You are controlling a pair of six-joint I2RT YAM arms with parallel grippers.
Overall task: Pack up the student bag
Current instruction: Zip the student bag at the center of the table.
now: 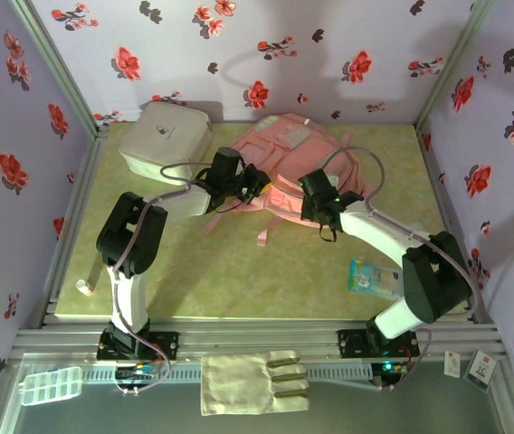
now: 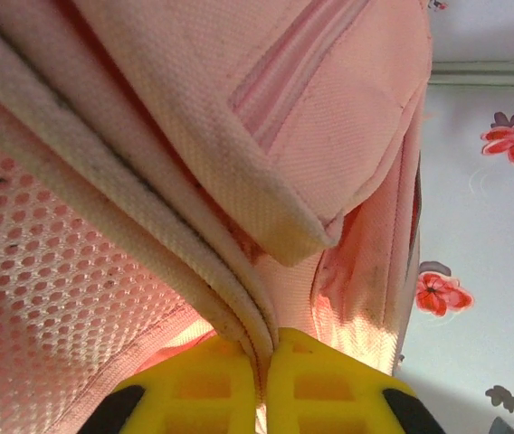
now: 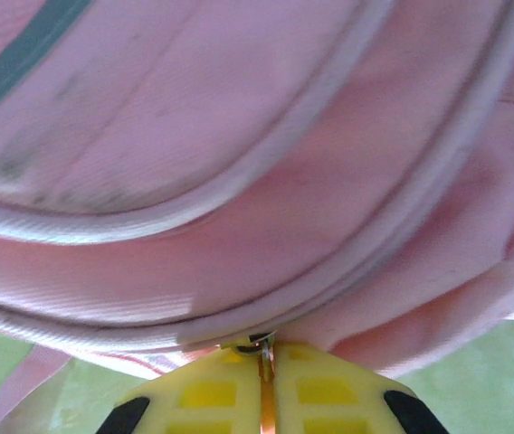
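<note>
- The student bag lies at the table's far side, with the white box just to its left.
- The left gripper is pinched on the bag's pale trim, and the right gripper is clamped on its zipper pull.
- I judge this to be the opening stage: the teal packet, nearer than the bag, is not yet packed.

The top external camera hangs above and behind the arm bases, facing down and forward over the whole worktop from well off. The left wrist camera sits just behind the left fingers and looks out along them, so close that the weave of the student bag beyond their tips is plain. A flowered wall shows to their right. The right wrist camera looks likewise past the right fingers, very near the bag, with worktop on either side of the tips. All three views share the bag.
</note>
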